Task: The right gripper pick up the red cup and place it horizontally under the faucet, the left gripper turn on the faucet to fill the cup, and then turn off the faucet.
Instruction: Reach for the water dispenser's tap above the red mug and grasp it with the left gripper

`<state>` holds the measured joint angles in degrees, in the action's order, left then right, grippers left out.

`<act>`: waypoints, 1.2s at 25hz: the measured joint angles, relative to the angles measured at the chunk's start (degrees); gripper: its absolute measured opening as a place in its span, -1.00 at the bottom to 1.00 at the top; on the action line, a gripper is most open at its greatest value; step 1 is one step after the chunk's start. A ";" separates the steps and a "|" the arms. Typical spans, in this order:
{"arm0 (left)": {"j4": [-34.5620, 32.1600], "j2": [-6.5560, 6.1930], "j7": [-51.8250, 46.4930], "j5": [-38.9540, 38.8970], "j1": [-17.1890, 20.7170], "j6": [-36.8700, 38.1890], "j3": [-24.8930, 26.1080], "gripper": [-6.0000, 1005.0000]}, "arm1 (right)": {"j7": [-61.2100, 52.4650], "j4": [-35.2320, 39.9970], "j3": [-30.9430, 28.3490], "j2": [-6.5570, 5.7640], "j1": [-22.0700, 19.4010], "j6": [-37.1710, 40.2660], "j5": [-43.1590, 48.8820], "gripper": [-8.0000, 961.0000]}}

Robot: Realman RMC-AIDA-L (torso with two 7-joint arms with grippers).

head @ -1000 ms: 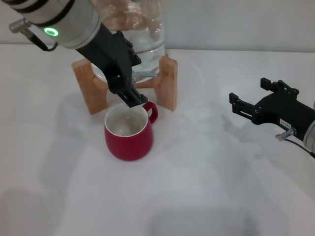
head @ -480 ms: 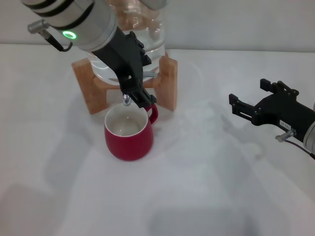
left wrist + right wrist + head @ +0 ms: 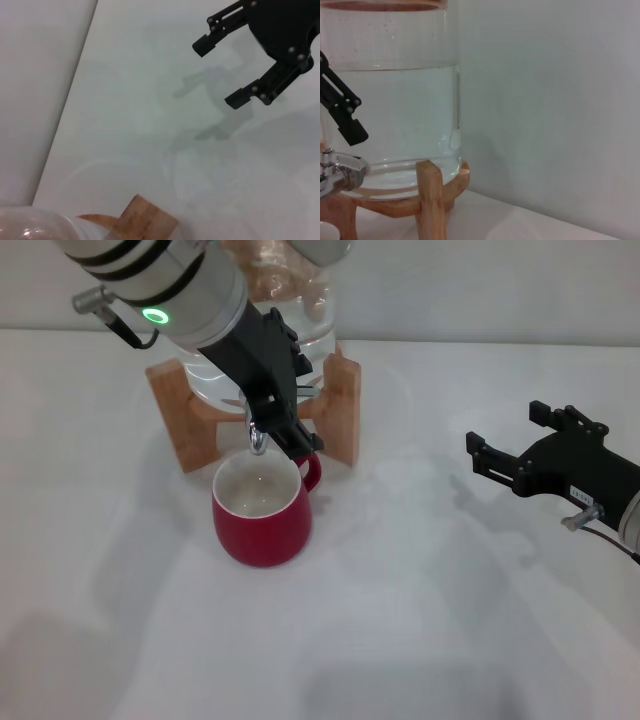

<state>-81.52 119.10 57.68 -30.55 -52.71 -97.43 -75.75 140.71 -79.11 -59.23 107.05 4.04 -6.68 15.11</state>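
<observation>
- Two arms are in play, but only the left end effector (image 3: 283, 430) is at the work: it sits right at the faucet (image 3: 258, 440), just above the red cup's (image 3: 262, 512) rim, while the right end effector (image 3: 510, 448) hangs well off to the robot's right, released and holding nothing.
- The red cup stands upright on the counter (image 3: 420, 620), mouth directly under the spout, handle toward the wooden stand (image 3: 340, 405).
- The lever sticks out sideways to the right of the spout, so my guess is the left arm, far the nearer, must work it from there.
- The left fingers are not clenched on the lever; the claw is open.
- No stream is visible, and the cup's fill level is hard to judge.
</observation>
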 joint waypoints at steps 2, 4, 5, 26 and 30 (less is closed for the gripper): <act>0.62 -0.01 0.09 0.04 -0.19 0.40 -0.27 0.77 | -0.01 0.00 0.00 0.00 0.00 0.00 -0.05 0.81; 1.47 -0.01 0.10 0.06 -0.57 0.78 -0.50 0.77 | -0.02 0.00 0.00 -0.04 0.04 0.00 -0.12 0.81; 1.86 -0.01 0.12 0.07 -0.77 0.96 -0.53 0.77 | -0.03 0.00 0.00 -0.07 0.08 0.00 -0.14 0.81; 5.33 -0.01 0.31 -0.15 -1.32 1.94 -1.33 0.77 | -0.09 0.00 0.19 -0.18 -0.09 -0.09 -0.17 0.81; 5.32 0.02 0.22 -0.53 -1.41 1.70 -1.84 0.77 | -0.09 0.00 0.28 -0.18 -0.11 -0.09 -0.18 0.81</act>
<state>-76.20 119.12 57.91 -31.07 -54.11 -95.73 -77.60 140.62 -79.10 -58.95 106.87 3.94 -6.77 14.94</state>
